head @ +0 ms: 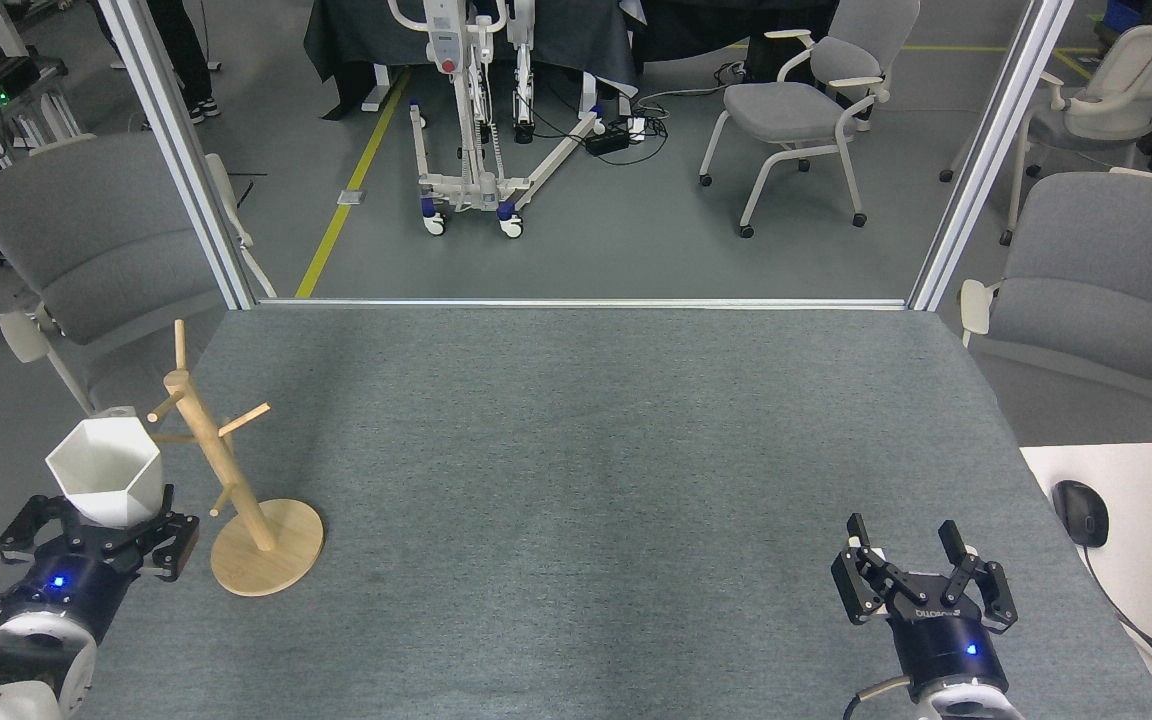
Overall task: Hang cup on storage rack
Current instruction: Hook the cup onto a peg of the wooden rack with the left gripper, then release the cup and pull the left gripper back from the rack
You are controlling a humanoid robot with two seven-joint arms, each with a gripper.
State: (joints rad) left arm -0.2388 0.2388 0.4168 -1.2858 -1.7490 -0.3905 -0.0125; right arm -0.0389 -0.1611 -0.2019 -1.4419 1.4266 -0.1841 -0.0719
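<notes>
One cup (104,484) sits mouth-up in the left gripper (96,530), whose fingers close on its lower part, just left of the storage rack (226,480) at the near-left of the worktop (586,450). Holding it low likely leaves the cup's wall free to meet a peg. The right gripper (904,562), near right, has its fingers spread and empty, well clear of the work.

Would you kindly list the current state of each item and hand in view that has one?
cup: upright, mouth up, held in the left hand, not yet hung
left hand: shut on the cup
storage rack: upright on its round base, pegs all bare
right hand: open, holding nothing, above the table
</notes>
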